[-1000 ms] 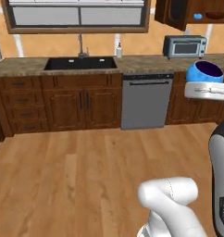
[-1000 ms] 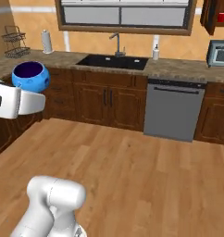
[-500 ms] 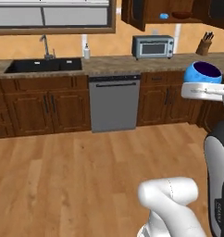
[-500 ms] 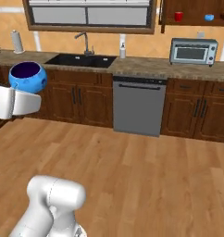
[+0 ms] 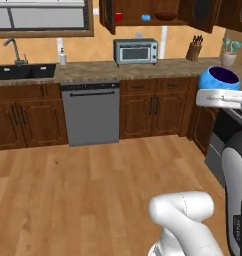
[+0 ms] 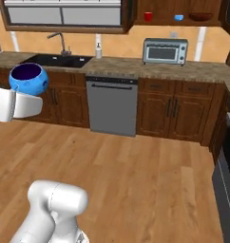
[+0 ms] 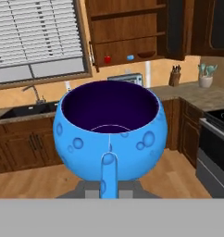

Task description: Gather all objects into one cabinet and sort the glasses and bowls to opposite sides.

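a wood-plank kitchen floor runs to dark brown base cabinets under a speckled stone counter. on it stand one silver toaster oven, a knife block and a black sink; a steel dishwasher sits below. at twelve o'clock, the open dark brown wooden wall cabinet holds one red mug, one small blue cup and one wide brown bowl. the gripper pinches a second squat bright blue cup by its handle.
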